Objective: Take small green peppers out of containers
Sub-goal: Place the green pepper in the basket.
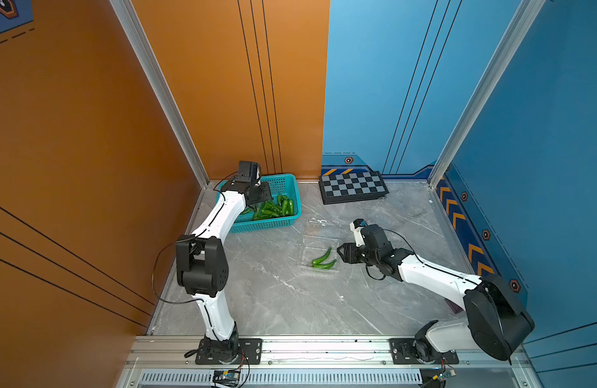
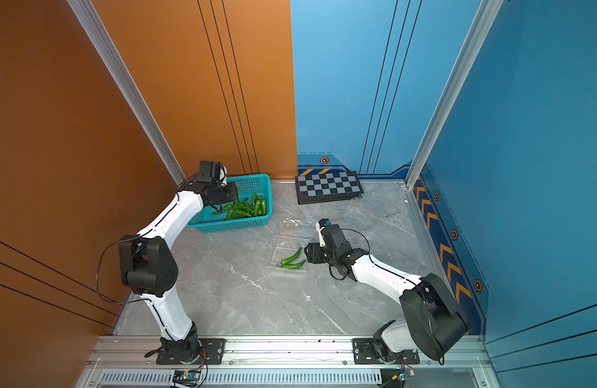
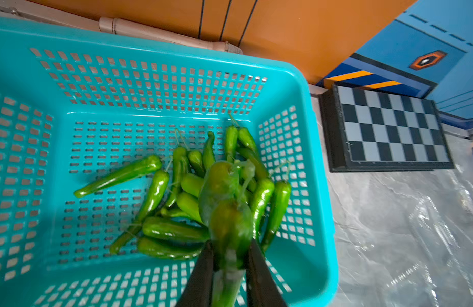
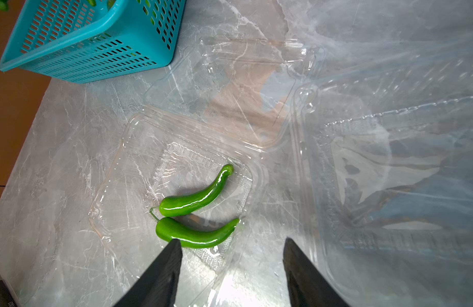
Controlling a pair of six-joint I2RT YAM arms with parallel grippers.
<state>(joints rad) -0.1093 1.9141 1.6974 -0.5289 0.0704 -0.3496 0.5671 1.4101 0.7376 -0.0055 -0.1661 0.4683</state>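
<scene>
In both top views the teal basket [image 1: 266, 224] [image 2: 236, 224] sits at the upper left of the bench [image 1: 273, 295] and holds a heap of small green peppers [image 1: 273, 208] [image 2: 246, 209]. The left tool [image 3: 230, 242] hangs over that heap. The left wrist view shows its two dark fingers [image 3: 203, 271] a little apart with a blurred pepper [image 3: 230, 226] between them; whether they grip it cannot be told. Near the middle of the bench lies an open container [image 1: 309, 247] [image 2: 279, 250] of clear plastic, its lid [image 4: 230, 79] lying flat on the side toward the basket. Its tray holds two peppers side by side, a curved pepper [image 4: 195, 198] and a straighter pepper [image 4: 195, 236]. The right tool [image 1: 339, 254] [image 4: 232, 239] sits low, just right of this tray, its jaws spread wide with nothing between them. A second container [image 4: 349, 119], also clear, lies just beside the open one.
</scene>
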